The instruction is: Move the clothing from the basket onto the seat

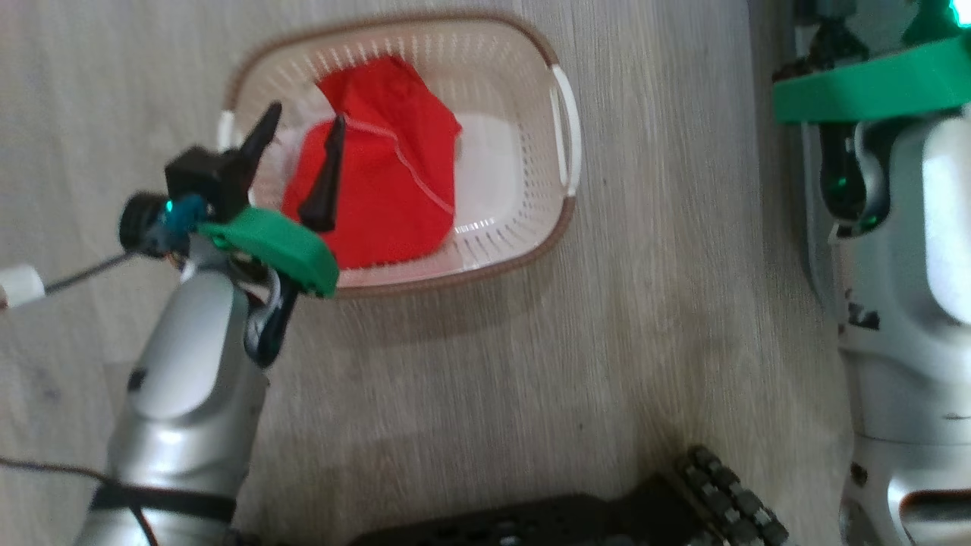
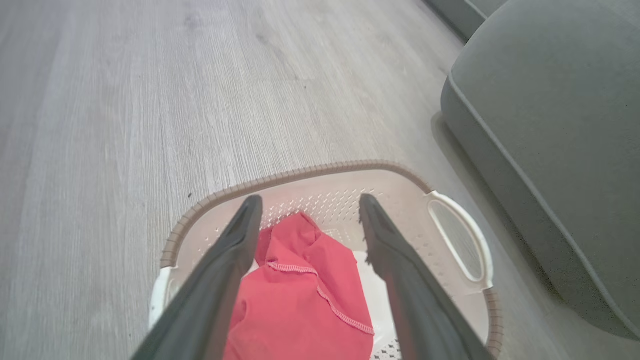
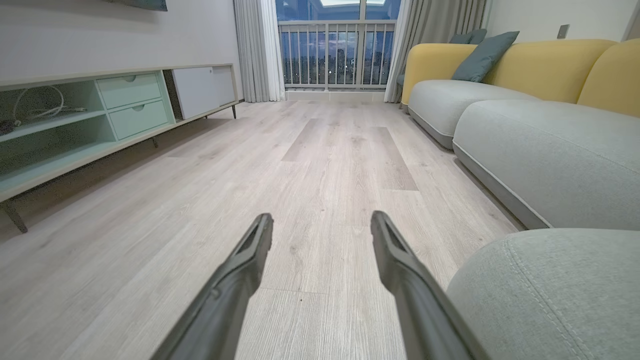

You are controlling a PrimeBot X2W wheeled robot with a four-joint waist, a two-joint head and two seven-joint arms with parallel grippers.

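Note:
The cream basket (image 1: 565, 136) with its brown rim stands on the wood floor, and the red clothing (image 1: 387, 174) with white stitching lies crumpled in its left half. My left gripper (image 1: 307, 114) hovers open over the clothing, one finger to each side of the fabric's left part, touching nothing that I can see. In the left wrist view the open left gripper (image 2: 311, 198) points into the basket (image 2: 300, 172) above the clothing (image 2: 300, 295), with the grey seat (image 2: 550, 125) to the right. My right gripper (image 3: 321, 216) is open and empty above the floor, beside the seat (image 3: 550, 290).
My pale right forearm (image 1: 910, 265) fills the head view's right edge. My dark base (image 1: 569, 523) lies at the bottom. A low pale-green cabinet (image 3: 100, 115) lines the left wall, and yellow backrests (image 3: 550, 55) rise behind the seats. Open floor lies between them.

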